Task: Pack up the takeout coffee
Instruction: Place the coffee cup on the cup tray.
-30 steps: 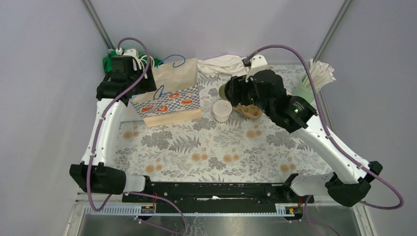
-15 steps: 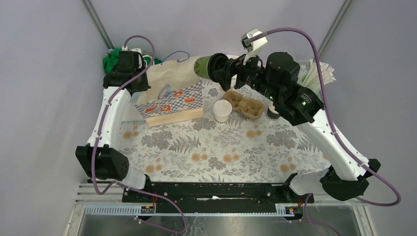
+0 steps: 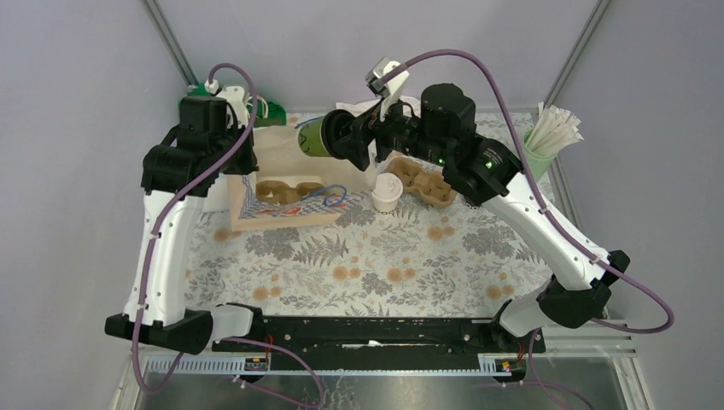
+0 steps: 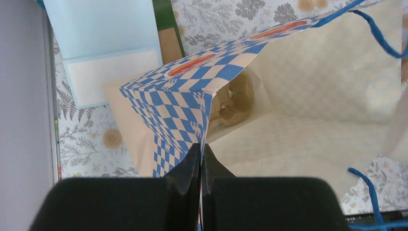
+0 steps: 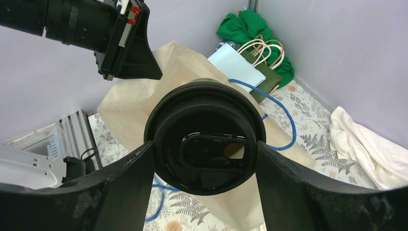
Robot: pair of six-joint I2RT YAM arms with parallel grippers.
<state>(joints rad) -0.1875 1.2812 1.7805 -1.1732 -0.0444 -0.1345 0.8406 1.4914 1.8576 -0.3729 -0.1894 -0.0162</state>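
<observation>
Fingers [image 4: 185,168] of my L gripper [image 4: 201,148] are now clamping the rim of the checked paper bag [image 4: 173,101]. A sec ago they were standing wide and clear of it. I'm lifting that edge so the mouth is gaping, w/ a brown cup carrier [image 3: 286,188] showing inside. My R gripper [image 3: 335,137] is gripping the green cup [image 3: 312,137], dark lid facing the wrist cam. I'm swinging it over from beside the 2nd carrier [image 3: 427,182]; it's now hanging on its side just above the bag's far edge, not in yet. Beside the bag, the lidded cream cup [image 3: 386,192] is sitting on the table [image 3: 384,265], unpacked. As I'm reading it, w/ the bag being held open, the green cup is prob heading in next, and I'm needing to right it first so the lid isn't leaking.
</observation>
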